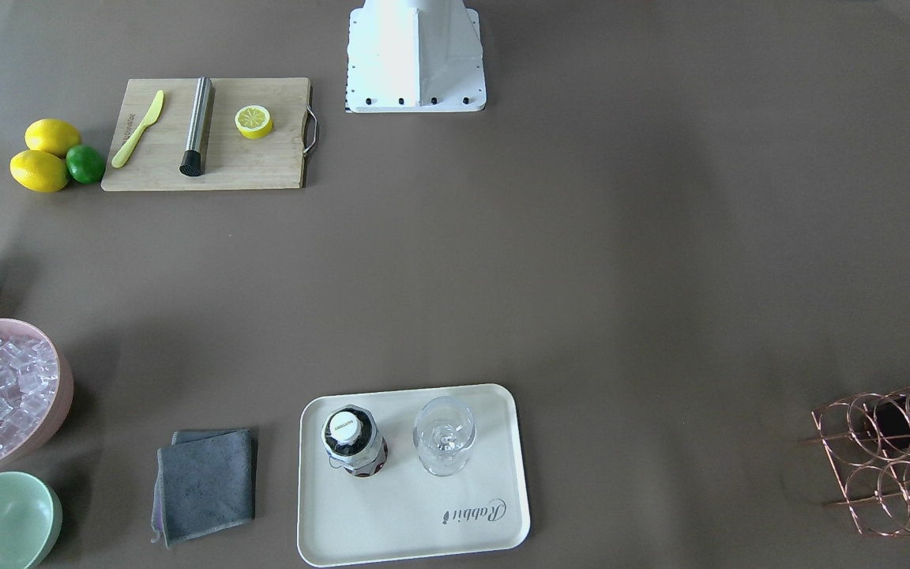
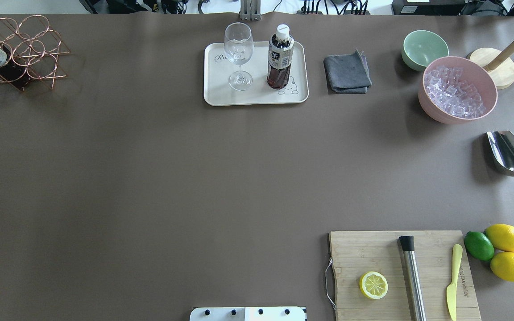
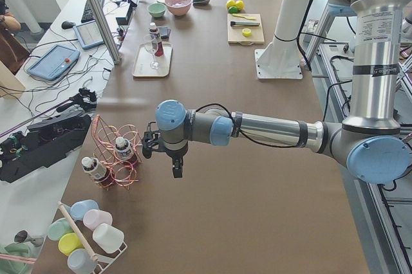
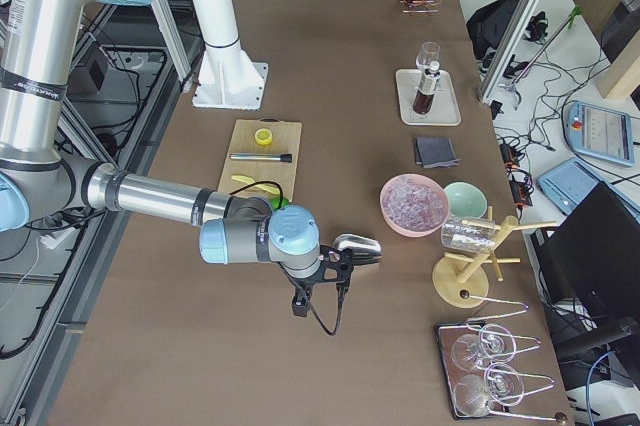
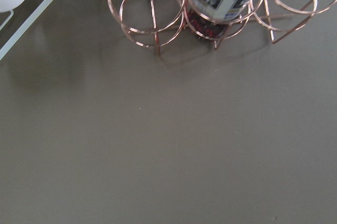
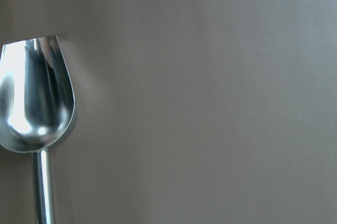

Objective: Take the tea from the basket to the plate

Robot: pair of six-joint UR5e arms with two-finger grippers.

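The left claw (image 3: 176, 170) hangs fingers-down over bare table. Only the side view shows it; its fingers are spread wide, and no bottle hangs from it. Just beside it sits the rose-gold wire basket of round rings (image 3: 112, 158), with two white-capped bottles of dark liquid (image 3: 122, 150) leaning in the rings. The wrist view puts a labelled one straight ahead of the claw.

Well apart from the claw, far along the table, the cream-white rectangular plate with rounded corners (image 2: 257, 99) carries the tea, a small clear plastic bottle of reddish-brown liquid with a white cap (image 2: 280, 58). It stands upright just beside a clear stemmed glass (image 2: 238, 53).

The delivery looks done, so the sound move is to draw the claw away without snagging the wire. For another bottle, grip below the cap and lift along the ring's axis.

The right claw (image 4: 300, 304), farthest off, hangs beside a shiny steel scoop (image 6: 37, 98); its fingers are spread wide too.
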